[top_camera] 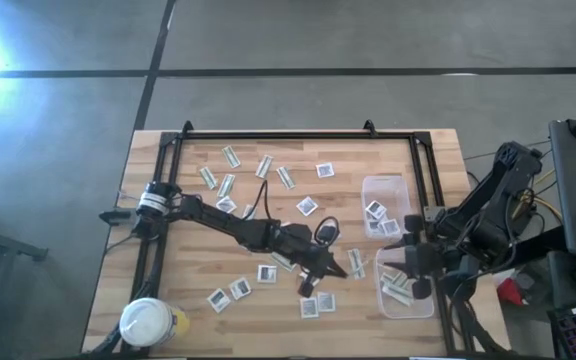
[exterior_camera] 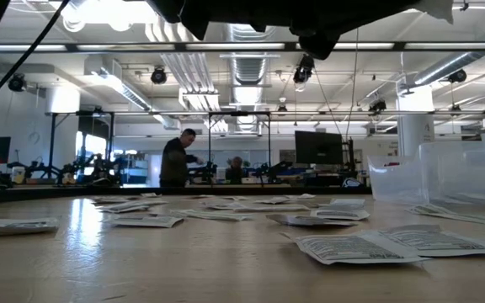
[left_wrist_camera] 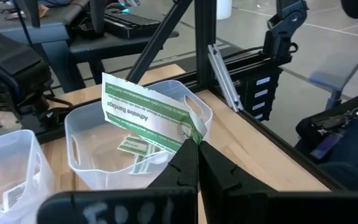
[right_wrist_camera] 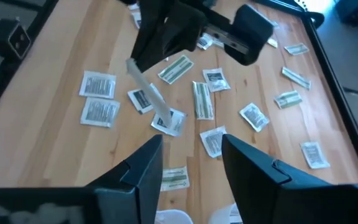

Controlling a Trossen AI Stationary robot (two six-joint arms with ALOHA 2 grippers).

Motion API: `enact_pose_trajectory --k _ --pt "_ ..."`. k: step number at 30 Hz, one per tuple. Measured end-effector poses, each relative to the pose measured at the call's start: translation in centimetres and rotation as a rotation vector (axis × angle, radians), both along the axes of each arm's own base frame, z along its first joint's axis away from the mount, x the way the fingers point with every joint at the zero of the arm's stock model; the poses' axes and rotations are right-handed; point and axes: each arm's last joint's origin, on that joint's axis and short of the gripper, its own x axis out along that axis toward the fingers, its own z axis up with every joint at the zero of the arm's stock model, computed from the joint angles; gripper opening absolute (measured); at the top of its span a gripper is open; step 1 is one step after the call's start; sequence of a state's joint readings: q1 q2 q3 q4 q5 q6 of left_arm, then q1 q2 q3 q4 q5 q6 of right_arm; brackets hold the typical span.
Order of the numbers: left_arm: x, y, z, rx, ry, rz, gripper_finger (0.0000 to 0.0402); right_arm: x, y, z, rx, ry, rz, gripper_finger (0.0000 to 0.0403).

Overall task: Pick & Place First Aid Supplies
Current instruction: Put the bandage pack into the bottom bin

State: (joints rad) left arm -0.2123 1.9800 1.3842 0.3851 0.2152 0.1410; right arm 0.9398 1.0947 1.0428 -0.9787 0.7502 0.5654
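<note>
Wooden table point(top_camera: 193, 255), left end effector point(left_wrist_camera: 191, 149) clamped on bandage strip point(left_wrist_camera: 148, 118), right end effector point(right_wrist_camera: 191, 155) apart.

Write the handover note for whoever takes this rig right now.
Left gripper: shut on an adhesive bandage strip, carried over mid-table toward the tubs.
Right gripper: open, empty, above the near tub.
Done: near tub holds several green strips; far tub holds a few square white packets.
Left: many strips and square packets scattered on the table. White-lidded jar sits at the table's near-left corner.
</note>
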Motion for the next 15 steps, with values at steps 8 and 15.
enact_pose_trajectory --k 8,15 --pt "0.0 0.0 0.0 0.011 -0.005 -0.021 0.0 0.8 1.0 -0.9 -0.053 0.024 0.023 0.0162" --pt "0.0 -0.1 0.0 0.011 -0.006 -0.035 0.0 2.1 2.1 -0.7 -0.056 -0.042 0.081 0.0162"
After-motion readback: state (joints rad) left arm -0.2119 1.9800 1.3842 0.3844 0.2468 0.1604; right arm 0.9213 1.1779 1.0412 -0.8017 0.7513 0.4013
